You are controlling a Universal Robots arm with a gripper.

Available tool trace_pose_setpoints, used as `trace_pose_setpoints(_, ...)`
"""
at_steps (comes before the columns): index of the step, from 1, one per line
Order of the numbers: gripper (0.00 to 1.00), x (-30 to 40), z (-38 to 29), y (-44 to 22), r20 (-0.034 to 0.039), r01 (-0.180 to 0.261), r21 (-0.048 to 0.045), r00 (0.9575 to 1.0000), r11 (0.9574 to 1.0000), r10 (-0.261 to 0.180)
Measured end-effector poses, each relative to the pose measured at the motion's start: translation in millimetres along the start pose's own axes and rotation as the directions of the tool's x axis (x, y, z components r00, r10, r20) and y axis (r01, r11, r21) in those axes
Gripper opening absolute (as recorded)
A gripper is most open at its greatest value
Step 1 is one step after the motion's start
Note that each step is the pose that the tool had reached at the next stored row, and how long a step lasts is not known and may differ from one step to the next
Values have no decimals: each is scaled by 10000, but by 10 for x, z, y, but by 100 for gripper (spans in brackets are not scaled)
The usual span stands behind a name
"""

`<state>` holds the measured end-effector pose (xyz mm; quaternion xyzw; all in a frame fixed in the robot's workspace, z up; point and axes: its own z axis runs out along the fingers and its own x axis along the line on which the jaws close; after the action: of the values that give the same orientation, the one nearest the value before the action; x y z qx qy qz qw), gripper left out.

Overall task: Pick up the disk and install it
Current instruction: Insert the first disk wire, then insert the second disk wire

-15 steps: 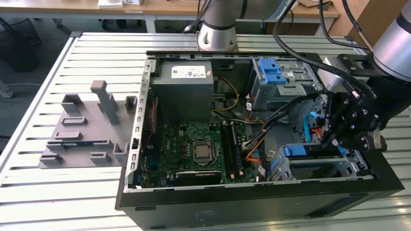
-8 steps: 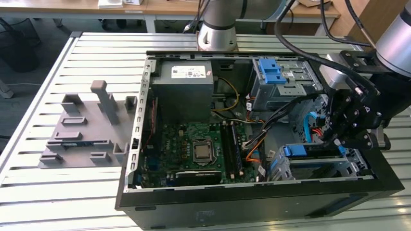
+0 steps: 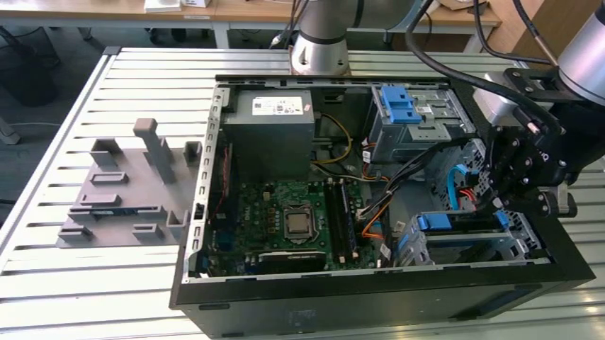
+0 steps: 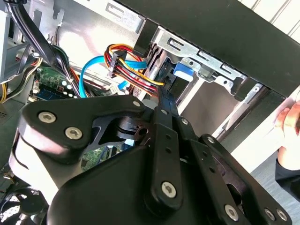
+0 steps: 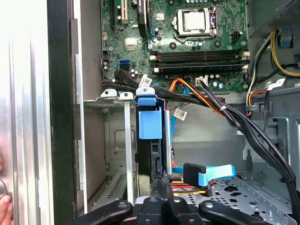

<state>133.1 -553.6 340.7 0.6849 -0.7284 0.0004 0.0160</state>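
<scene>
Disk (image 5: 150, 123) (mostly hidden) — in bay, gripper (image 5: 161, 185) touching

The disk (image 5: 157, 154) sits edge-on in its bay, faces hidden; the gripper (image 5: 165, 183) tips (dark, close together) stay unclear, and a hand (image 4: 291, 123) is cut off.

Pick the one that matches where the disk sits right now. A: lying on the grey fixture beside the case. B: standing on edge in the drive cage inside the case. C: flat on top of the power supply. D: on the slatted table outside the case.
B: in the first wrist view the disk, with its blue bracket, stands on edge in the drive cage, the gripper right at it.
</scene>
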Motion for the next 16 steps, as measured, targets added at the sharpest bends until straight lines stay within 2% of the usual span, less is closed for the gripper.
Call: trace_pose_setpoints(16, 11, 0, -10, 0, 0, 1, 6, 10000, 10000, -1)
